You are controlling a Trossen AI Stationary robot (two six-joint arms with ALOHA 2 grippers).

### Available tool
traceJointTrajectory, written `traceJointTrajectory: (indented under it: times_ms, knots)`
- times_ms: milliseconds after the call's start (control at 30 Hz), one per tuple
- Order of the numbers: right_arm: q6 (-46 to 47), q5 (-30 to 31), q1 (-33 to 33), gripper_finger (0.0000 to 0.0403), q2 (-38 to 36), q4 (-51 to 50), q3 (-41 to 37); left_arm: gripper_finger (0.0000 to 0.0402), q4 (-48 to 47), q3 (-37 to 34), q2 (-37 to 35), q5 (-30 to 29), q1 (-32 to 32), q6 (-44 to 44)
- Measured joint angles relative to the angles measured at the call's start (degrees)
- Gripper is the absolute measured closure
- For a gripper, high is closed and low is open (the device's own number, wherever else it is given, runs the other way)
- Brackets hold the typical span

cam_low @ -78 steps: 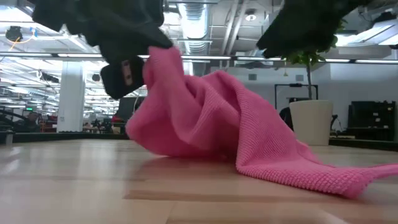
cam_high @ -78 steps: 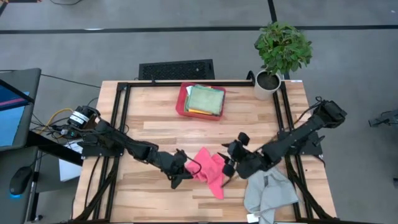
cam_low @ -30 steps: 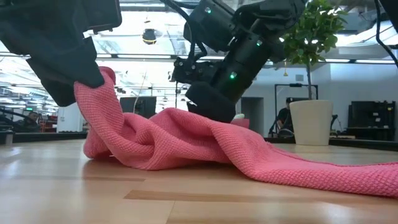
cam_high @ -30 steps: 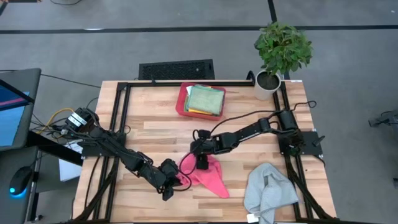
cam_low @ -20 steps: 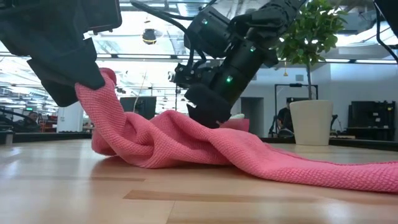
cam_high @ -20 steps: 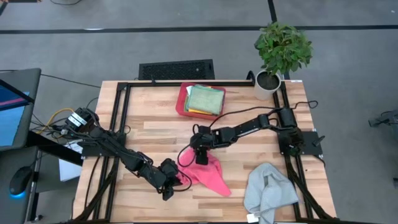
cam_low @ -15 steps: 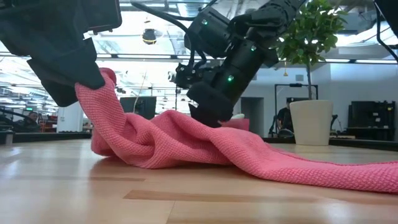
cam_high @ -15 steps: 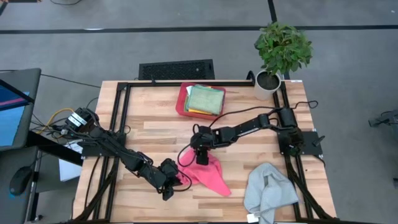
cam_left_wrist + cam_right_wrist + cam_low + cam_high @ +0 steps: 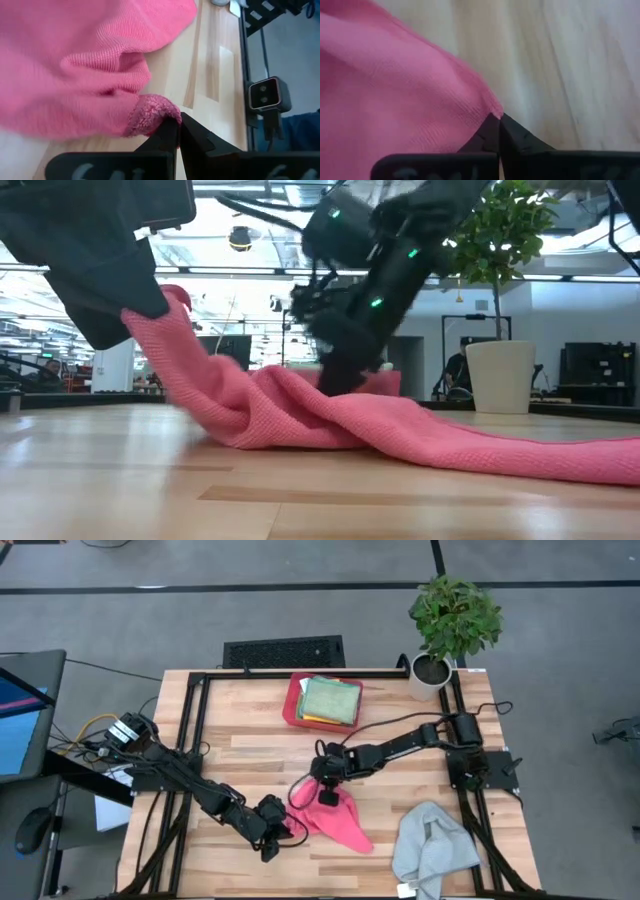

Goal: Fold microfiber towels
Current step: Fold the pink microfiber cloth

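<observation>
A pink microfiber towel (image 9: 340, 820) lies crumpled on the wooden table, near the middle of its front half. My left gripper (image 9: 287, 831) is shut on the towel's left end and holds that end off the table (image 9: 165, 315). My right gripper (image 9: 326, 796) is shut on the far corner. The towel's right part (image 9: 520, 455) lies flat on the table. A grey towel (image 9: 432, 845) lies bunched at the front right. Several folded towels, a green one on top (image 9: 330, 700), lie stacked in a red tray (image 9: 292, 705) at the far middle. My left gripper pinches a bunched corner of the pink towel (image 9: 150, 112) between its two fingertips, slanting down from the table's left. That end is lifted, and the cloth slopes down from it to the table. My right gripper pinches the pink towel's far corner (image 9: 487, 107) at its very tip, slanting down from the far right. The corner is just above the table; one layer or several, I cannot tell.
A potted plant (image 9: 455, 620) stands at the table's far right corner. A black frame (image 9: 196, 710) runs along the table's left, far and right edges. Bare wood lies between the tray and the pink towel.
My right gripper has shut on the pink towel's far corner. The hump of cloth below my left gripper has flattened, and the towel now runs straighter from that gripper down to the table.
</observation>
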Motion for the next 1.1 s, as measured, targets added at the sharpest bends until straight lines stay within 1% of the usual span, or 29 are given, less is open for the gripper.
traceJointTrajectory:
  times_ms: [67,133,200,267,367,533,633,700,767,800,933,1033,1100]
  knots:
    - [0.30,2.64,1.12,0.0385,-3.15,-1.42,-0.08,0.0401,-0.80,0.00,-0.53,0.56,0.00,-0.34]
    - [-0.02,6.90,2.51,0.0393,-8.60,-3.80,0.12,0.0401,-0.88,-0.01,-1.37,1.22,0.25,-0.31]
    - [-0.13,10.56,3.31,0.0393,-13.53,-5.93,0.34,0.0401,-3.68,0.00,-3.26,1.19,0.78,-0.31]
    - [0.23,12.89,3.88,0.0392,-17.45,-8.20,0.23,0.0401,-5.88,0.33,-4.83,0.69,1.93,-0.12]
    - [0.39,17.80,5.16,0.0394,-23.29,-11.02,0.28,0.0401,-10.34,0.29,-8.83,-0.55,4.17,3.02]
    - [1.73,28.40,6.47,0.0394,-30.43,-19.39,0.12,0.0401,-20.60,0.55,-18.11,-2.90,10.82,9.70]
    - [1.25,33.45,6.19,0.0394,-33.08,-20.74,0.23,0.0401,-28.08,2.45,-24.29,-5.37,15.84,12.98]
    - [-0.47,36.49,5.64,0.0394,-34.51,-20.19,0.23,0.0401,-30.66,4.52,-27.57,-6.19,19.73,16.79]
    - [-3.56,38.81,4.79,0.0394,-35.46,-19.14,0.23,0.0401,-33.78,6.81,-30.48,-6.46,23.64,22.72]
    - [-4.77,39.89,4.30,0.0394,-35.88,-18.39,0.23,0.0401,-33.91,8.33,-31.21,-6.58,25.67,25.08]
    - [-7.80,42.04,2.25,0.0394,-37.82,-16.44,0.30,0.0402,-36.15,14.34,-32.58,-6.47,31.85,32.15]
    - [-7.91,42.30,2.05,0.0394,-38.55,-16.45,0.32,0.0401,-40.21,17.41,-32.26,-6.36,34.08,34.75]
    - [-6.78,42.19,2.76,0.0394,-38.97,-18.60,0.23,0.0402,-41.05,18.02,-31.37,-5.78,34.18,35.08]
